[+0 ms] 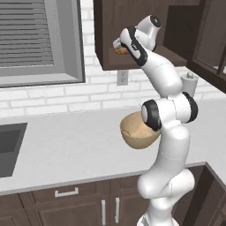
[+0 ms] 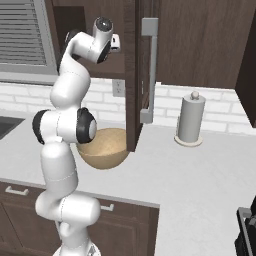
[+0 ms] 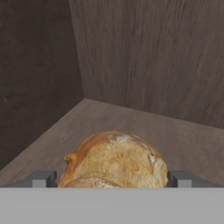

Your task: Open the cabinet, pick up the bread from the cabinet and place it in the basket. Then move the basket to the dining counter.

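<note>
Dark cabinet (image 3: 144,52) interior, door swung open: bread (image 3: 114,158) sits on the shelf floor between the two fingertips (image 3: 43,179) of the gripper (image 3: 112,180), jaws spread just wider than the roll (contact not discernible). Basket (image 2: 102,147) rests on the white worktop (image 1: 66,145) below.

The bread (image 3: 114,159) lies on the floor of the open cabinet (image 1: 110,26), between the fingertips (image 3: 43,179) of the gripper (image 3: 113,180). The basket (image 2: 102,148) sits on the worktop (image 2: 200,175) below the cabinet, just behind the arm. A paper-towel holder (image 2: 191,119) stands to its right, a sink (image 1: 9,148) far left.
</note>
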You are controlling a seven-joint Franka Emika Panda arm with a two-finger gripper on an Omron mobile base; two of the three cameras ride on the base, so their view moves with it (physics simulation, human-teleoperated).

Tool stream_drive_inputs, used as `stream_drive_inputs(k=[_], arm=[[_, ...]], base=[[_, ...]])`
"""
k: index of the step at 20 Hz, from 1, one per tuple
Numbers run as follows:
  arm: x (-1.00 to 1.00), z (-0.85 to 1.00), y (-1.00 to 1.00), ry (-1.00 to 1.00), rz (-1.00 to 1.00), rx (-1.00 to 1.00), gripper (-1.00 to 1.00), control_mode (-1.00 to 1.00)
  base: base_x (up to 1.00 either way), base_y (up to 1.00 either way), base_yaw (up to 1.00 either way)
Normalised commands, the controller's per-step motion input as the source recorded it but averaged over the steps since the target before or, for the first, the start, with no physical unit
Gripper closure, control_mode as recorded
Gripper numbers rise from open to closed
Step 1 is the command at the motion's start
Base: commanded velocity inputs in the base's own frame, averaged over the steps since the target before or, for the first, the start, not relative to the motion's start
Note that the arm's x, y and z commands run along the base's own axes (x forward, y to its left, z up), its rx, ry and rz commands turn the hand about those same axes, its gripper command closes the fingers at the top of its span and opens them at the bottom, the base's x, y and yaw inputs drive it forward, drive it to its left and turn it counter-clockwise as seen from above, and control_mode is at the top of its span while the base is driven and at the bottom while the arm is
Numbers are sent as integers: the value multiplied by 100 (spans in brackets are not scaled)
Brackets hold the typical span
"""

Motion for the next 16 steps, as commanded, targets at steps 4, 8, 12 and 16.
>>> stream_drive_inputs(k=[4, 8, 12, 16], arm=[[6, -26, 4, 0, 0, 4, 100, -100], [0, -8, 1, -7, 0, 1, 100, -100], [-5, 0, 0, -20, -1, 0, 100, -100], [-42, 0, 0, -21, -10, 0, 100, -100]], base=[[0, 0, 0], [0, 0, 0], [0, 0, 0], [0, 0, 0]])
